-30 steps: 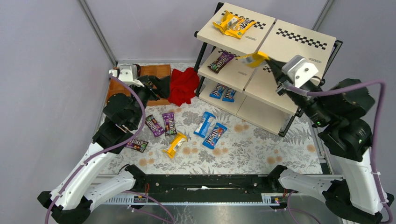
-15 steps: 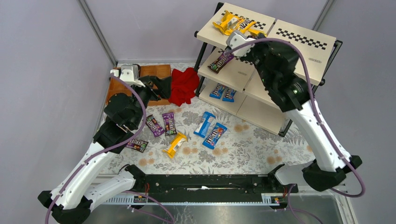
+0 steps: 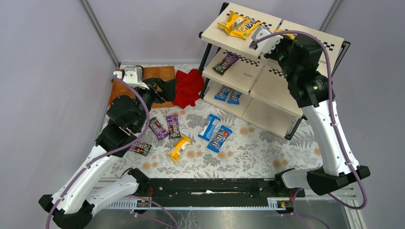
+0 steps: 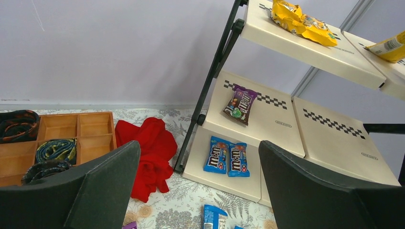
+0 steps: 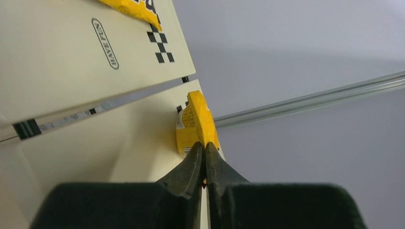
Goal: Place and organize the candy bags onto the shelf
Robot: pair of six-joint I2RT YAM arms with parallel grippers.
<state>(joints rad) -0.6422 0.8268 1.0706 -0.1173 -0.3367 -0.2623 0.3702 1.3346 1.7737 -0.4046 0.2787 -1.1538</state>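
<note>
The right tool (image 5: 204, 151) pinches a yellow bag (image 5: 193, 125) at the shelf (image 3: 215, 34) top, other yellow bags (image 3: 239, 25) lying left; left tool (image 4: 199, 149) gapes wide.

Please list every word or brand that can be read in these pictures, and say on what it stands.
"HAVE FUN": oval mark on the top board of the shelf.
"m&m's": the two blue candy bags on its bottom board.
Too small to read: fine print on the yellow bag in the right gripper.

6 candy bags (image 3: 173, 126) lie beside the shelf (image 3: 279, 89).
</note>
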